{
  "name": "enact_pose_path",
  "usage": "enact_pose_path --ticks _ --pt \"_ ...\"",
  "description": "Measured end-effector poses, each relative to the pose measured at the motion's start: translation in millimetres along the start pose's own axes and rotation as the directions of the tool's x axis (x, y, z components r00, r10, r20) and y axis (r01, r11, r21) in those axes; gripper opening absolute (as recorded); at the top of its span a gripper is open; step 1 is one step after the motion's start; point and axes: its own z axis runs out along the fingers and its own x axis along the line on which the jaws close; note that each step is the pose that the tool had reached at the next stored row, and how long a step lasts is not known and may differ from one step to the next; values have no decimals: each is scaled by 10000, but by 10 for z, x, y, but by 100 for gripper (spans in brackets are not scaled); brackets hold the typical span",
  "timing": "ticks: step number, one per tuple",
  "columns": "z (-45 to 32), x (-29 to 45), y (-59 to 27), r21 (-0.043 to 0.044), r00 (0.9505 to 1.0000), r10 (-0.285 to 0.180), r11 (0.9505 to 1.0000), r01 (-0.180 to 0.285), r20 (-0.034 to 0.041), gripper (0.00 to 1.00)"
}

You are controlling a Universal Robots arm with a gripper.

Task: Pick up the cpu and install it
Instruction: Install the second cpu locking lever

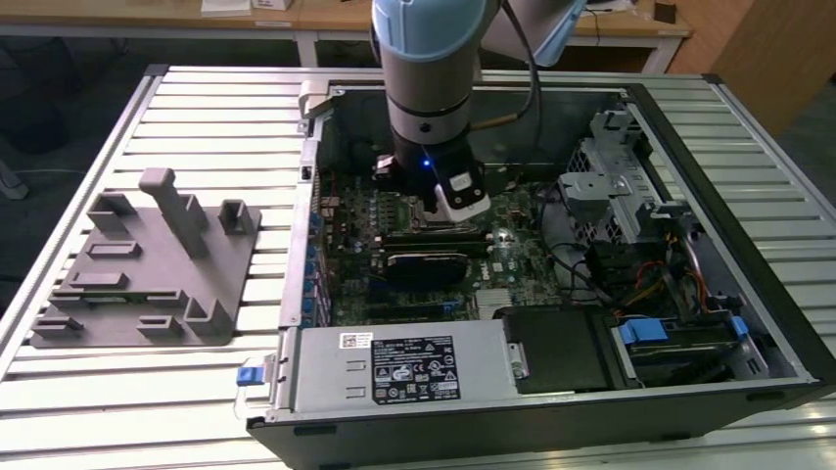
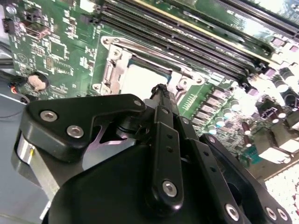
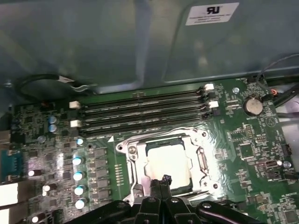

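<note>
Looking at the claw [image 3: 163,179] first, you can see in both wrist views that its two thin black fingers are pressed together at the tips, with nothing pinched between them. The tips [image 2: 161,88] point down at one edge of the cpu [image 3: 167,161]. You cannot tell if they touch it or hang just above it. The cpu, a pale shiny square, is already lying flat inside the silver socket frame [image 3: 203,161] on the green board [image 3: 243,135]. So I think the picking up is done and you are in the install step, with the chip set in its place. Just beside the frame run the long black memory slots [image 3: 140,109]. In the exterior view the claw [image 1: 451,211] is in the middle of the frame, reaching down into the open computer case [image 1: 731,127]. The grey tray [image 1: 144,284] sits well apart at the exterior view's left, on the slatted table [image 1: 78,127]. Any move you make from here calls for a slow, gentle hand. The fingers are so close to the chip that a sideways nudge could push it crooked in the frame, so keep the claw straight over it.
</note>
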Motion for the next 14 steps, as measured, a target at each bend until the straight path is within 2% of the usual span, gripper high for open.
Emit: enact_pose_path --ticks 10,14 --pt "37 -93 121 492 9999 31 9988 -36 97 11" --pt "56 -125 187 661 9999 18 9978 -26 124 11"
